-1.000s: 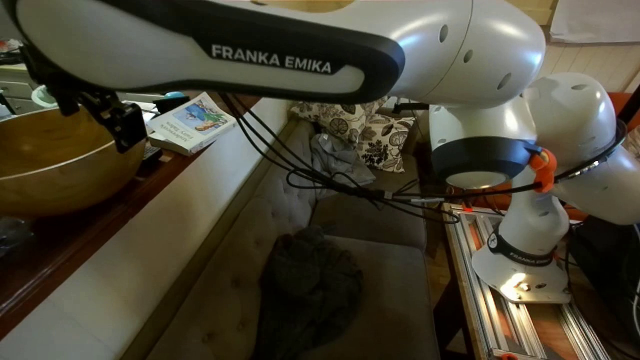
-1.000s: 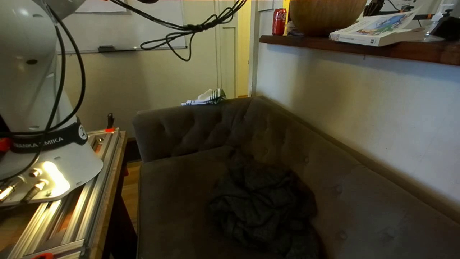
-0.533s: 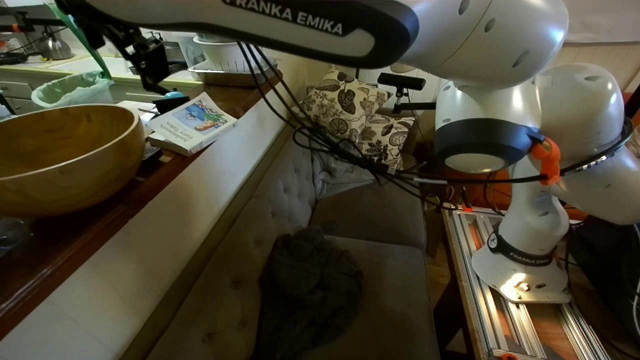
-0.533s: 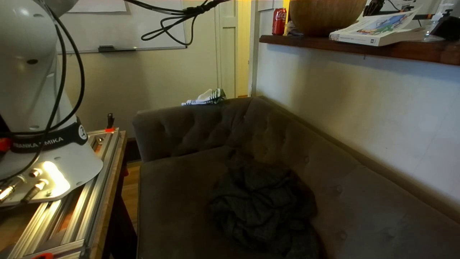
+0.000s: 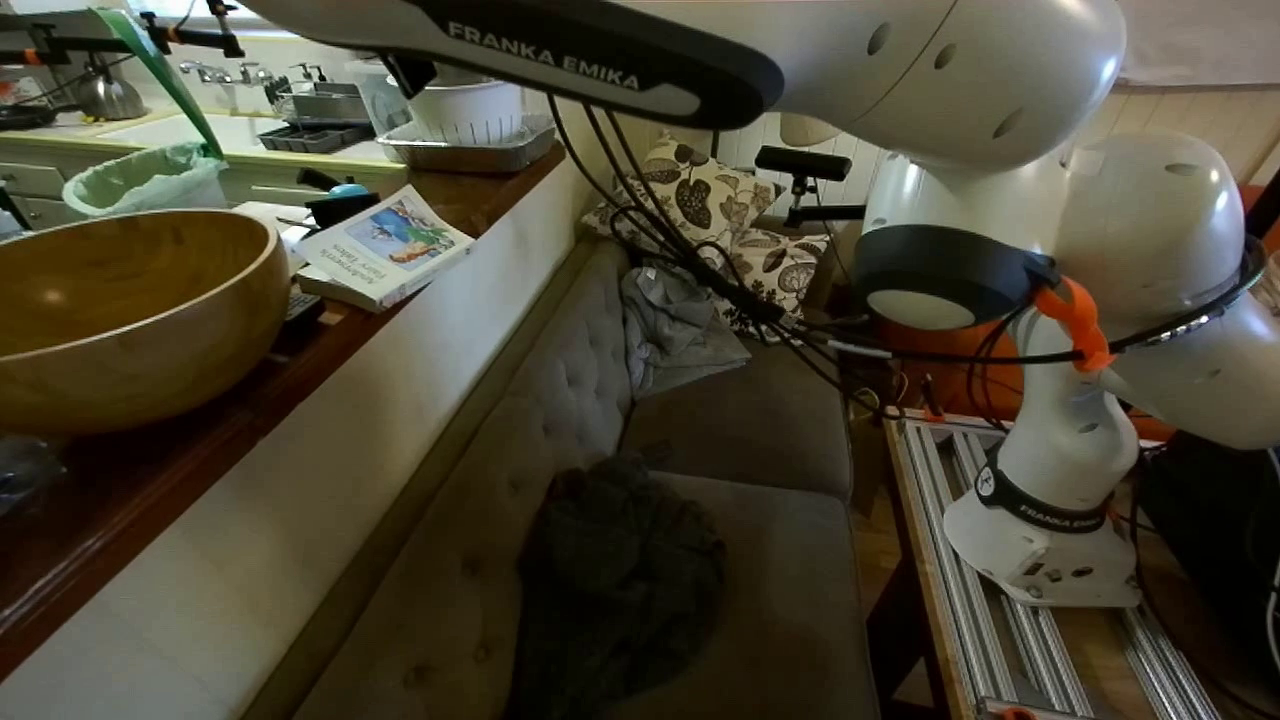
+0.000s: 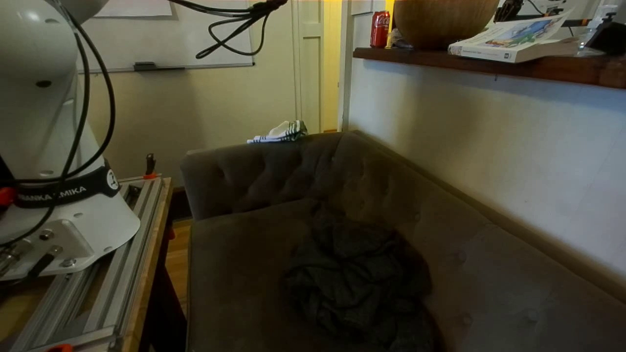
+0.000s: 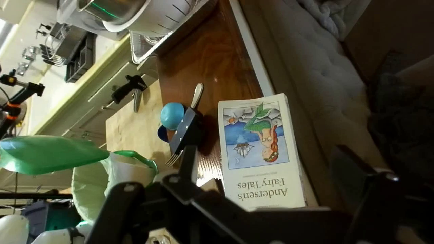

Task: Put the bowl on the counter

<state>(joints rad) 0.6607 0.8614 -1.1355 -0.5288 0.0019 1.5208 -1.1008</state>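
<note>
The round tan wooden bowl (image 5: 140, 340) sits upright on the brown glossy counter (image 5: 190, 480). In an exterior view, its lower part (image 6: 445, 24) rests on the counter (image 6: 479, 61) beside a book. The bowl is out of the wrist view. My gripper (image 7: 269, 164) is open and empty in the wrist view. Its fingers stand wide apart, with the book below between them and the bare counter (image 7: 210, 64) ahead. In an exterior view, the arm hides most of the gripper; only a small black part shows below the arm, right of the bowl and above the counter.
A fairy-tale book (image 7: 259, 142) lies on the counter beside the bowl. A blue object (image 7: 172, 116) and a fork (image 7: 196, 96) lie near it. A white colander (image 5: 470, 110) stands in a foil tray farther along. A red can (image 6: 380, 29) stands near the counter's end. A sofa (image 5: 760, 520) stands below.
My gripper was at the bowl's rim, then rose and moved right, away from the bowl, to above the book. The arm's cables moved with it. The bowl has stayed in place.
</note>
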